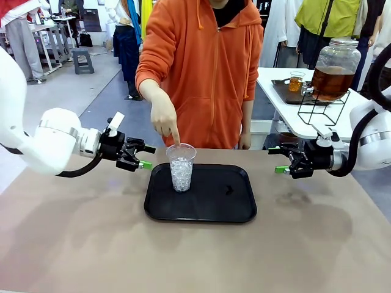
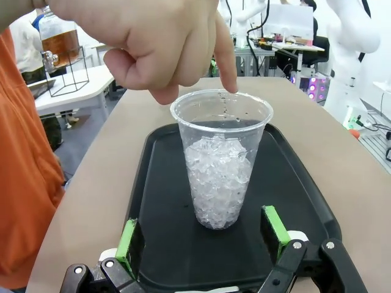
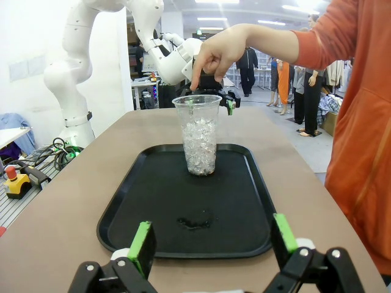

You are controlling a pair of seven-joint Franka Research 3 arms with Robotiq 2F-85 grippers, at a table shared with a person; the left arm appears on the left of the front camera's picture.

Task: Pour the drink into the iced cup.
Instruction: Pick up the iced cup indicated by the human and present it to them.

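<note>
Pointing downward, hand [image 1: 163, 116] over iced cup [image 1: 181, 168]

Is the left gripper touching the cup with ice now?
Apart. The front view shows it: the open left gripper is short of the iced cup, and a strip of the black tray is visible between the gripper and the cup.

**Both jaws wide, one hand pointing down between them**

The left arm reaches in from the left with its wrist held level. The left gripper [image 1: 144, 157] aims toward the middle, jaws spread wide and holding nothing. The right arm comes in from the right in the same way, and the right gripper [image 1: 278, 160] faces inward with jaws likewise apart and empty. The two grippers face each other, well apart. Between them the person's hand [image 1: 164, 116] hangs loosely fisted, its index finger [image 1: 176, 139] stretched straight down.
</note>
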